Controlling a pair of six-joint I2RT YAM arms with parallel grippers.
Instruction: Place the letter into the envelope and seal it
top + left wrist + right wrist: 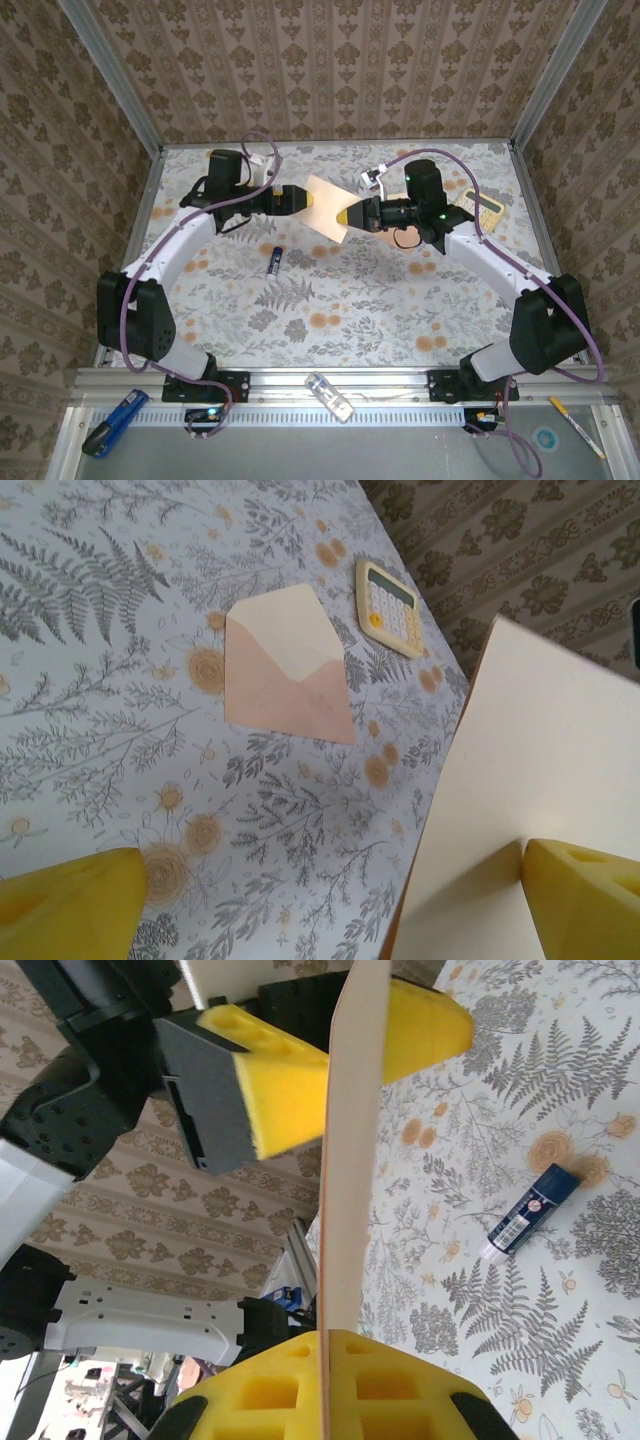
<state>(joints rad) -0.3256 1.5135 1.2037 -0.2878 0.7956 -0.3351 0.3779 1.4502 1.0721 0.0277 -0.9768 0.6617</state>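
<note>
Here the right pincer [325, 1360] clamps the letter [350, 1160], the left pincer [298, 198] gaping wide around it.

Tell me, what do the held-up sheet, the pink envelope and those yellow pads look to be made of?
The letter looks like thin matte paper or light card: edge-on it is a sliver yet stands straight. The envelope seems matte paper, with sharp folds and a paler flap. The yellow pads are likely rubber or plastic, dull with moulded holes.

The letter [520, 780] runs off the left wrist view's right and bottom edges.
</note>
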